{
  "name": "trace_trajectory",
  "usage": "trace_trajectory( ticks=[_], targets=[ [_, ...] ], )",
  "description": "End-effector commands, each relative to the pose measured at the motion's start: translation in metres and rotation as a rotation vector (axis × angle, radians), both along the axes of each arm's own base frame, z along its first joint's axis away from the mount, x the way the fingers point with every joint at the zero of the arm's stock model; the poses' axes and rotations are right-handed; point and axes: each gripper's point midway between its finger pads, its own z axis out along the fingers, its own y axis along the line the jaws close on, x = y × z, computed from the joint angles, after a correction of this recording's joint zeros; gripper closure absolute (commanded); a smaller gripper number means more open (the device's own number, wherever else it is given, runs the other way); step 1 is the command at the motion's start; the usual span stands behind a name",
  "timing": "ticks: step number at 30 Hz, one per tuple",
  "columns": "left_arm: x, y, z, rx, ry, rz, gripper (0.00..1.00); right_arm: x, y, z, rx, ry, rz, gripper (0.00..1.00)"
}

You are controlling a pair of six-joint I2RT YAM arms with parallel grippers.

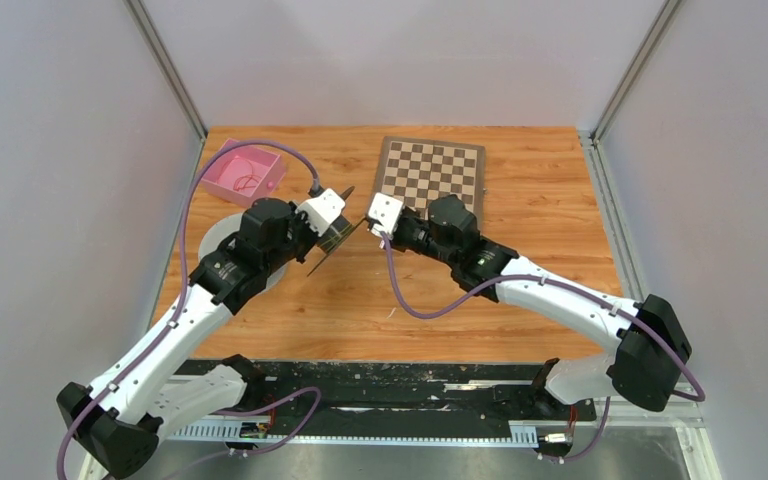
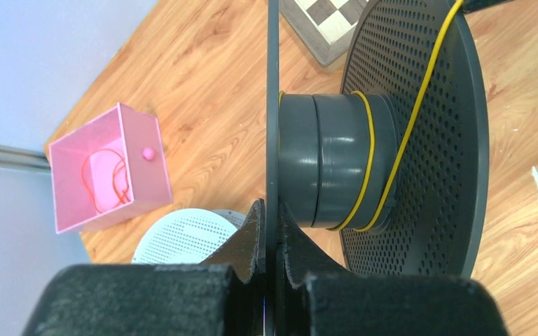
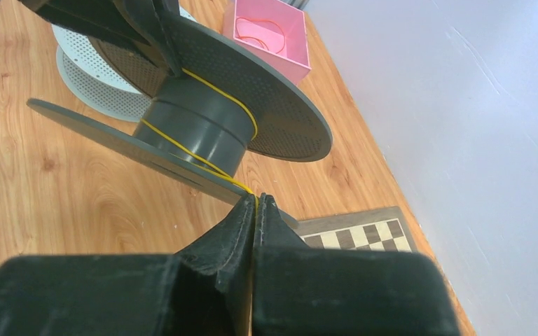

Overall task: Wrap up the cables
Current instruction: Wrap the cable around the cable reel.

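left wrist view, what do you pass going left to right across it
pink box with the orange-red cable in it → white perforated spool → dark grey spool: edge-on flange first, then the hub wound with the yellow cable, then the perforated flange. The chessboard is left out because it overlaps the spool.

1. I count two cables: a pale yellow wire (image 2: pixel 368 161), an orange-red wire (image 2: pixel 115 178).
2. Two perforated reels: a dark grey spool (image 2: pixel 329 164), a white spool (image 2: pixel 182 238).
3. One pink open box (image 2: pixel 143 178).
4. One chequered wooden board (image 1: pixel 430 172).
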Motion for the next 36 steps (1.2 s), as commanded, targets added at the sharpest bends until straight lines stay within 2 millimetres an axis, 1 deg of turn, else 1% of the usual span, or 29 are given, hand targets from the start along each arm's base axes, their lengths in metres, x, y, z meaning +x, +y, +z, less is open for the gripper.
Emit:
trace_trajectory(
  ticks=[1, 2, 5, 7, 9, 13, 15, 17, 20, 21, 22, 25, 28, 30, 36],
  targets=[
    [-0.001, -0.008, 0.028, 0.067, -0.062, -0.130, 1.00, 0.018, -0.018, 0.022, 0.044, -0.057, -0.071, 1.00],
    [-0.003, -0.007, 0.026, 0.078, -0.047, -0.134, 1.00, 0.016, -0.019, 0.017, 0.035, -0.043, -0.064, 1.00],
    [-0.008, -0.009, 0.037, 0.040, -0.065, -0.144, 1.00, 0.016, -0.028, 0.004, 0.038, 0.004, -0.070, 1.00],
    [-0.017, -0.015, 0.043, -0.007, -0.078, -0.188, 1.00, 0.017, -0.035, 0.005, 0.077, 0.062, -0.051, 1.00],
    [-0.026, -0.022, 0.048, -0.046, -0.083, -0.239, 1.00, 0.015, -0.038, 0.006, 0.096, 0.129, 0.005, 1.00],
    [-0.041, -0.031, 0.052, -0.069, -0.053, -0.321, 1.00, 0.002, -0.038, 0.013, 0.112, 0.172, 0.107, 1.00],
    [-0.045, -0.031, 0.051, -0.050, -0.031, -0.347, 1.00, -0.003, -0.042, 0.016, 0.120, 0.190, 0.153, 1.00],
    [-0.052, -0.030, 0.048, -0.029, -0.003, -0.374, 1.00, -0.004, -0.051, 0.019, 0.121, 0.198, 0.180, 1.00],
    [-0.058, -0.032, 0.053, -0.037, -0.020, -0.406, 1.00, -0.008, -0.059, 0.014, 0.101, 0.226, 0.227, 1.00],
    [-0.061, -0.033, 0.057, -0.056, -0.028, -0.419, 1.00, -0.007, -0.061, 0.013, 0.097, 0.233, 0.233, 1.00],
    [-0.062, -0.035, 0.063, -0.086, -0.031, -0.422, 1.00, -0.008, -0.065, 0.006, 0.085, 0.263, 0.229, 1.00],
    [-0.071, -0.037, 0.083, -0.185, -0.026, -0.451, 1.00, -0.010, -0.073, -0.006, 0.080, 0.303, 0.217, 1.00],
    [-0.078, -0.038, 0.104, -0.269, -0.028, -0.449, 1.00, -0.017, -0.075, -0.010, 0.085, 0.327, 0.225, 1.00],
    [-0.082, -0.038, 0.115, -0.306, -0.039, -0.444, 1.00, -0.021, -0.076, -0.014, 0.088, 0.343, 0.226, 1.00],
    [-0.083, -0.036, 0.138, -0.396, -0.062, -0.416, 1.00, -0.025, -0.078, -0.022, 0.096, 0.378, 0.209, 1.00]
  ],
)
